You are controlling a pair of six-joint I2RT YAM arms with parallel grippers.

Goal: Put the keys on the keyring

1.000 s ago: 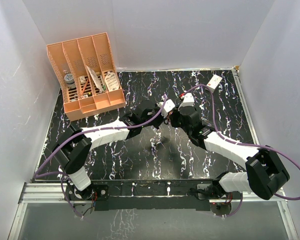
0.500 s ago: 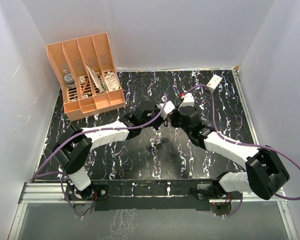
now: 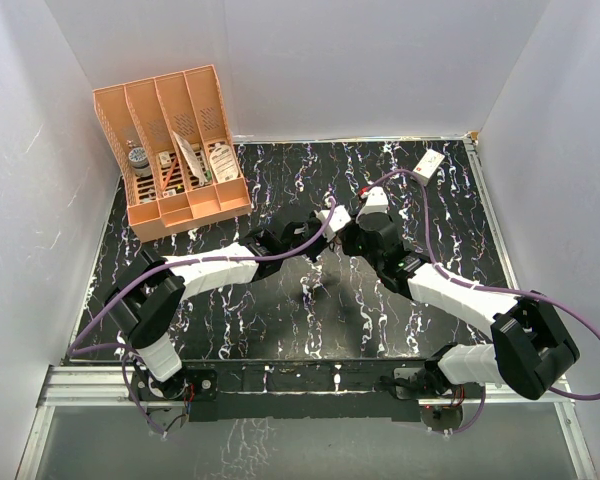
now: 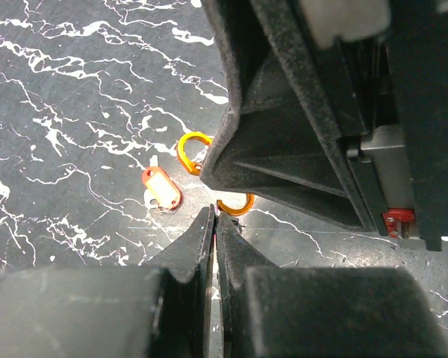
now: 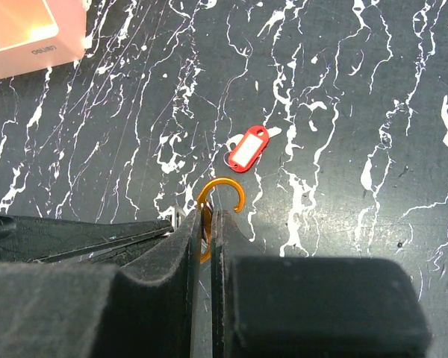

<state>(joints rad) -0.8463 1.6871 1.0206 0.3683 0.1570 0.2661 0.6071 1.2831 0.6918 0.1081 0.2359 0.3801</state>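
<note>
My right gripper (image 5: 207, 218) is clamped on the keyring (image 5: 228, 186), holding the gold loop low over the middle of the table (image 3: 460, 230). My left gripper (image 4: 213, 222) is pinched closed right next to it, and I see a small silvery piece of metal at its fingertips. The red key (image 5: 248, 149) lies flat just beyond the loop, toward the far side, not touching it. I can't pick out the plain key. I judge nothing is threaded yet, so both keys remain.

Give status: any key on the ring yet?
Done: no key visibly threaded. In hand: right end effector pinches the keyring; left end effector is shut beside it, contents unclear. Remaining: red key lies loose on the table by the ring; plain key isn't identifiable.
</note>
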